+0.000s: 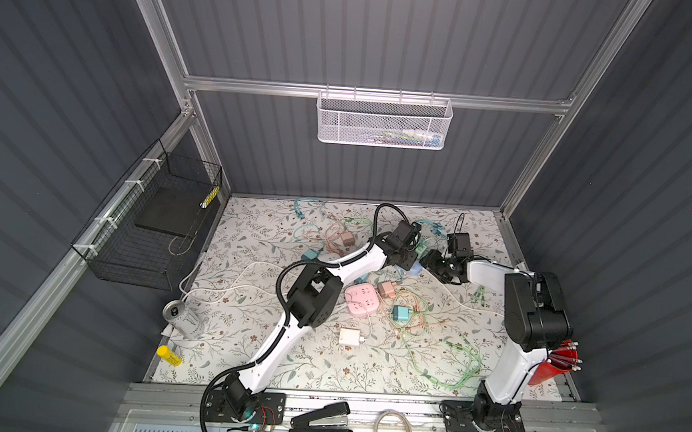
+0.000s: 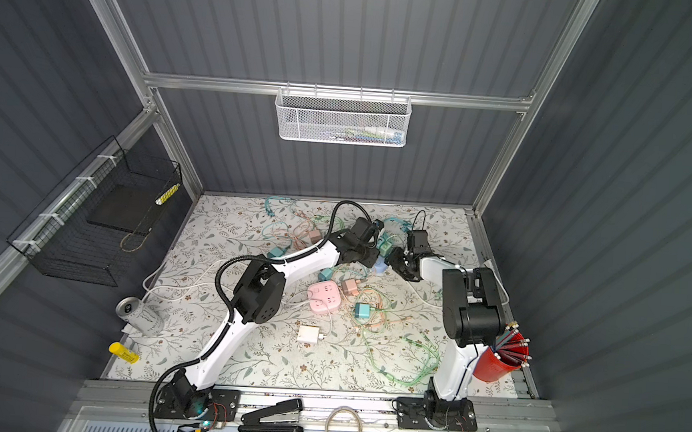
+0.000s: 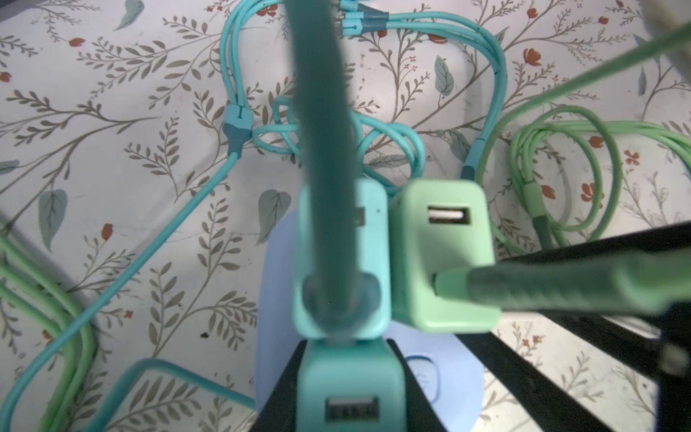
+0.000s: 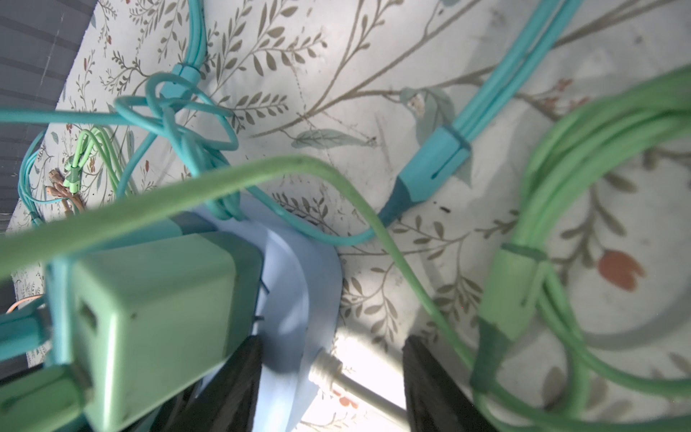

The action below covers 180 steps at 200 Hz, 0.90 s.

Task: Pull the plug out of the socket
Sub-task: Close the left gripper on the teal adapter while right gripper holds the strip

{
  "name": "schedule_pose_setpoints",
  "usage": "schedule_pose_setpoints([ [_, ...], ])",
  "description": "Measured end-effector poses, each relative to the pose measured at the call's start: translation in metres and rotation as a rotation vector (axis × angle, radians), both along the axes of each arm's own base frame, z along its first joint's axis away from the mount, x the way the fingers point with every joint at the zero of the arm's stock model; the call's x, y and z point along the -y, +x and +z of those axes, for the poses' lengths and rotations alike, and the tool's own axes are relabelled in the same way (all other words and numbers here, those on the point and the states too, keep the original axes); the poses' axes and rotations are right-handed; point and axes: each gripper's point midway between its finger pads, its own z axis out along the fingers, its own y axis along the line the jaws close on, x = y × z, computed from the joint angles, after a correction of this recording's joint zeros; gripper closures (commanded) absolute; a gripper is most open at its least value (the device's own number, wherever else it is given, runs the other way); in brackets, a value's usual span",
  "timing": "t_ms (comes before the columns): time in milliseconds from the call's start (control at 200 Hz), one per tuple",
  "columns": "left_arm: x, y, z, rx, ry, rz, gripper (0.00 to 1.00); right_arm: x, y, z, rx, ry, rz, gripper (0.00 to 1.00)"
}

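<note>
left wrist, end effector (image 3: 349, 374) clamping teal plug (image 3: 351, 406)

Matt plastic teal plug (image 3: 351, 377) and blue socket (image 3: 456, 359); metal can (image 1: 187, 318).

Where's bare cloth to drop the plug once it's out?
Front middle, between white charger, green cable loop and left arm. Also the back left corner beside the black wire basket. Crowded with cables around the blue socket and pink power strip.
</note>
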Motion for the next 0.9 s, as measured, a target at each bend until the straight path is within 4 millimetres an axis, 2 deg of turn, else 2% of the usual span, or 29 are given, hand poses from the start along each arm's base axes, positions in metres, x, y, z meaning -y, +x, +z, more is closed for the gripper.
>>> schedule_pose_setpoints([
  [545, 0.0014, -0.0019, 0.0004, -0.016, -0.015, -0.007, 0.94, 0.0006, -0.0007, -0.0002, 0.000, -0.003, -0.002, 0.42],
  [901, 0.0044, -0.0078, 0.0083, -0.067, -0.044, -0.011, 0.97, 0.0036, -0.0037, 0.0017, -0.007, -0.021, -0.005, 0.43],
])
